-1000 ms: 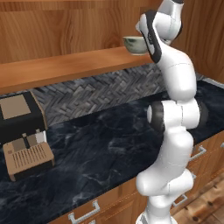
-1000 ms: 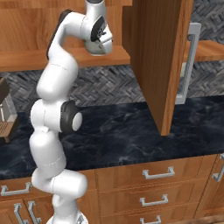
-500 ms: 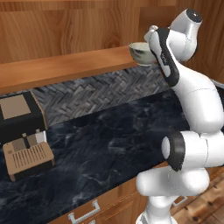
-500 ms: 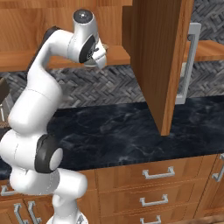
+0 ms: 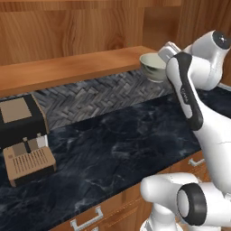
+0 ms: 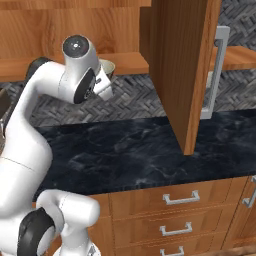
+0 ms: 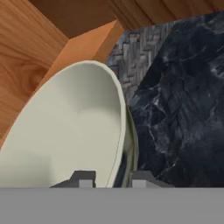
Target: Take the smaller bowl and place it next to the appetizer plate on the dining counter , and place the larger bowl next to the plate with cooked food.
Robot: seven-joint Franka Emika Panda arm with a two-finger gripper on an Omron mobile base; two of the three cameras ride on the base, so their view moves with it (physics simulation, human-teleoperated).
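Observation:
The smaller bowl (image 5: 152, 66), pale cream inside with a greyish-green outside, hangs in the air just off the end of the wooden shelf (image 5: 81, 65), above the black wall counter (image 5: 117, 144). My gripper (image 5: 165, 56) is shut on its rim. In the hand view one fingertip sits inside the smaller bowl (image 7: 65, 131) and the other outside it, the gripper (image 7: 113, 179) pinching the wall between them. From the right base view the smaller bowl (image 6: 108, 66) peeks out behind the hand. The larger bowl, both plates and the dining counter are out of view.
An open wooden cabinet door (image 6: 185, 65) with a metal handle juts out over the counter, right of the arm. A coffee machine (image 5: 22, 135) stands at the counter's left. A herringbone backsplash (image 5: 85, 97) runs behind, and drawers (image 6: 177, 200) sit below.
The arm has folded down and swung, carrying the smaller bowl lower and off the end of the shelf. The grip on the rim stays the same.

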